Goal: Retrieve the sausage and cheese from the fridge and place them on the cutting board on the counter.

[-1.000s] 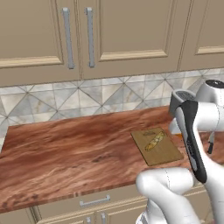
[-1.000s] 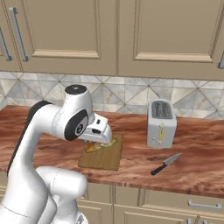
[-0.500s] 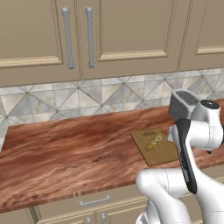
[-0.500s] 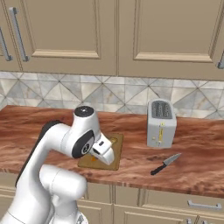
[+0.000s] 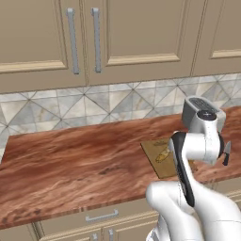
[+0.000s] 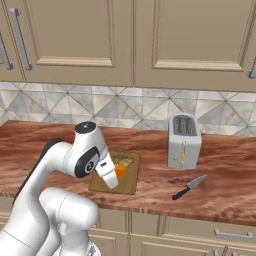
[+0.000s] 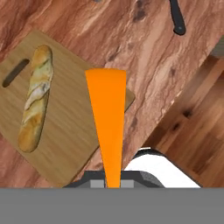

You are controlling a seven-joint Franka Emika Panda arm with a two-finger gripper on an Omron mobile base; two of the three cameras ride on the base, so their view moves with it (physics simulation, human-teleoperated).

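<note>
cheese [image 7: 106,113]: 1 | bread loaf [image 7: 35,97]: 1 | cutting board [image 7: 65,131]: 1 | toaster [image 6: 184,141]: 1 | knife [image 6: 189,187]: 1 | worktop [image 5: 70,160]: 1

Glossy white rounded arm [image 6: 55,165] segments, dark joint seams, grey round joint cap.

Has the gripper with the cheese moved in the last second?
Yes. In the right base view the gripper holding the cheese has dropped over the cutting board.
</note>
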